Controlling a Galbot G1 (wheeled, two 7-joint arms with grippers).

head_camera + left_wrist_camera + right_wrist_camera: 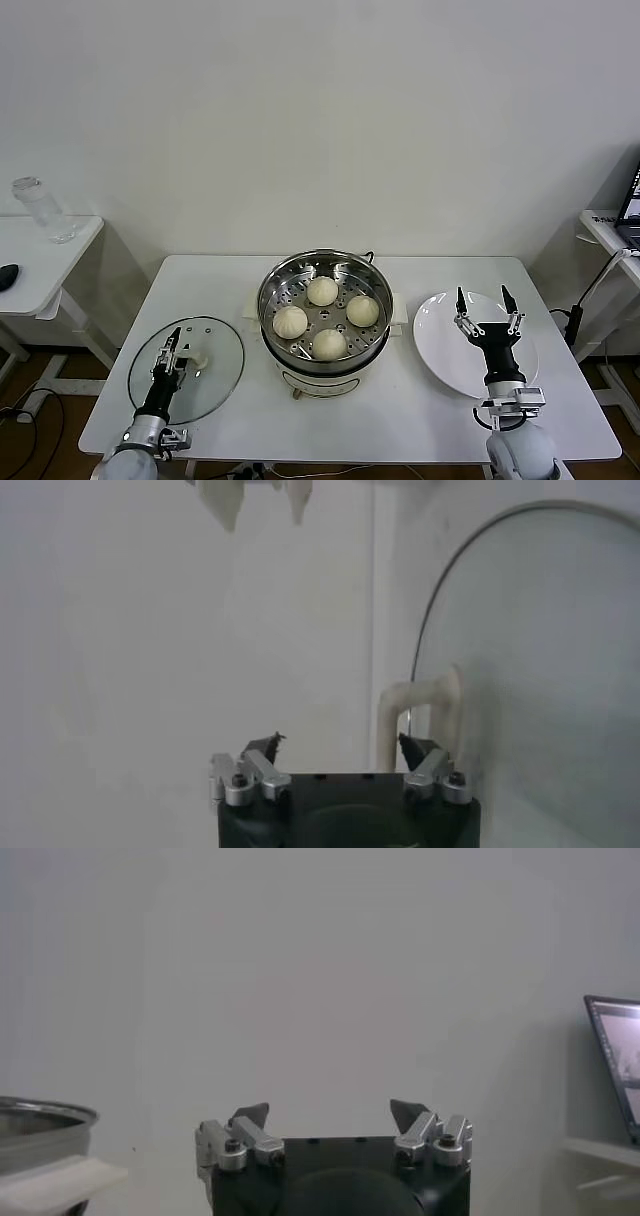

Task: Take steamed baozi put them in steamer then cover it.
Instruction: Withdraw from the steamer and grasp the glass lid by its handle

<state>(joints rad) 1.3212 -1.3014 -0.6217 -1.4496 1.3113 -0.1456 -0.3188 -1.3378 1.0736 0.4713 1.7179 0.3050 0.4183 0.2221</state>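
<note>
- Wall, plain and pale, fills the room behind one white table (pixel 400 420) that carries the work; a second white side table (pixel 45 255) stands off to the robot's left with one clear bottle (pixel 42 210) and a dark object on it.
- One steamer (pixel 322 310), shiny steel on a white base, sits at the middle of the table.
- One cover (pixel 215 370), clear glass with a metal rim, lies flat on the table to the steamer's left.
- One white plate (pixel 440 335) lies to the steamer's right.
- Two hands: the left hand (pixel 176 352) is low over the cover, fingers almost fully open astride its white handle (pixel 425 705), not clearly clamped; the right hand (pixel 484 305) hovers over the plate, fingers wide apart, holding nothing.
- Four steamed baozi (pixel 322 291) rest on the perforated tray inside the steamer, spaced in a ring.
</note>
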